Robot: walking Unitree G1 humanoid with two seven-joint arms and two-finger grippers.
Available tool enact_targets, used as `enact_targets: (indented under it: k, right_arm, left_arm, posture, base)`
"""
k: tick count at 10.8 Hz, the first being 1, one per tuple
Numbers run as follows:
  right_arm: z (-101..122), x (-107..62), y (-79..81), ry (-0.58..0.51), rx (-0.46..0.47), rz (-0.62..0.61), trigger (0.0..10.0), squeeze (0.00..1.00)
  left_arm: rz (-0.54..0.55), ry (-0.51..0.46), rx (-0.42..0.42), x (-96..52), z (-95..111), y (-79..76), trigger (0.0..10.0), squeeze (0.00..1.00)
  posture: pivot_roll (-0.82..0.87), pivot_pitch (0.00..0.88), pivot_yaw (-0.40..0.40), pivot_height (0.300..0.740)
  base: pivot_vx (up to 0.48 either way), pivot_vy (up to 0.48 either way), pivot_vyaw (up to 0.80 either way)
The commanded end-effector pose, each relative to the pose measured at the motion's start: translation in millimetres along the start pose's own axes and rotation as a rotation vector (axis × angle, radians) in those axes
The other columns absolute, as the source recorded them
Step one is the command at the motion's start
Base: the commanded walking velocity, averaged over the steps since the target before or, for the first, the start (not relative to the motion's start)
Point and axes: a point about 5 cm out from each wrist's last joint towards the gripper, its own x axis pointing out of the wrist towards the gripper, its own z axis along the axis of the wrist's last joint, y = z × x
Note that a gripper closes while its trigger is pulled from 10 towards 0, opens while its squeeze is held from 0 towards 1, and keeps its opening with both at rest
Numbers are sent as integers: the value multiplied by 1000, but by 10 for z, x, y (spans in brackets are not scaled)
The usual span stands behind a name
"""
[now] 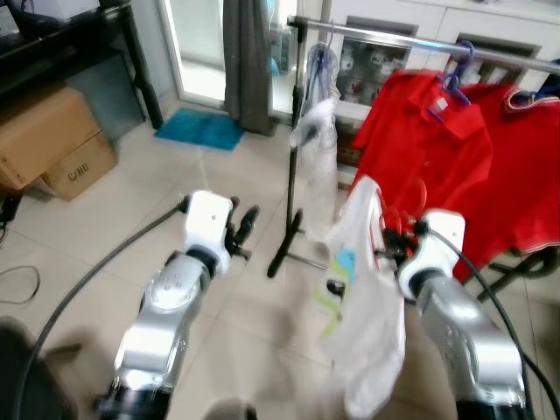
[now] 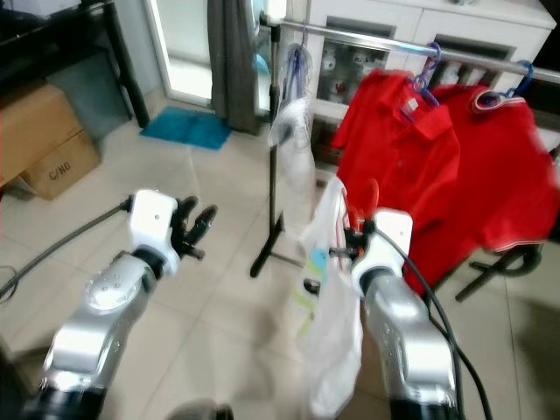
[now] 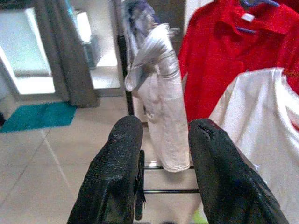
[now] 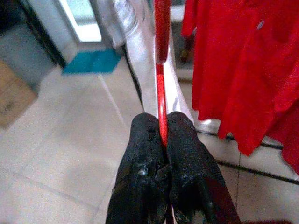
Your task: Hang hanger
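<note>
Red hanger (image 4: 161, 70) is sitting pinched between the fingers of your right tool (image 4: 163, 135), its thin red wire rising from the fingertips; in the head views it is showing as a red loop just above the right wrist, near the centre-right of the scene. A white T-shirt (image 1: 367, 324) with a pale blue-green print is draping from that hanger and hanging down on the left of your right arm.

Your left tool (image 3: 163, 140) is holding nothing, fingers standing apart with a clear gap, raised over the floor left of centre and pointing toward the rack.

Farther off, a metal clothes rail (image 1: 394, 37) is running across the far right. Two red shirts (image 1: 429, 149) are hanging on it from blue-purple hangers (image 1: 455, 70). At the rail's left end, a pale translucent garment (image 1: 317, 166) is hanging beside the dark upright post (image 1: 293, 175).

On the tiled floor (image 1: 131, 210), a teal mat (image 1: 199, 129) is lying at the far side by the grey curtain (image 1: 248, 61). Cardboard boxes (image 1: 52, 140) are sitting at far left.
</note>
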Motion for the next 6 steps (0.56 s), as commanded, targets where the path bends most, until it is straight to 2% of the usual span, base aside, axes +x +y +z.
enact_targets:
  k: [1,3,5,6]
  right_arm:
    - [71,-10,-75,-30,-11,-41,10000,0]
    - [60,-13,-62,-33,-9,-43,10000,0]
    - [52,0,-30,-55,-78,-24,10000,0]
    - [43,1,-14,-53,-66,-1,10000,0]
  left_arm:
    - [-11,-24,-3,19,62,-49,10000,0]
    - [-12,-23,-1,8,57,-45,10000,0]
    - [-13,-23,7,-3,59,-38,10000,0]
    - [-12,-23,9,-7,58,-34,10000,0]
  posture:
    - [129,24,16,740]
    - [130,20,17,740]
    - [133,15,13,740]
    - [136,16,10,740]
  base:
    - [289,0,-750]
    - [292,0,0]
    - [294,0,0]
    - [296,0,0]
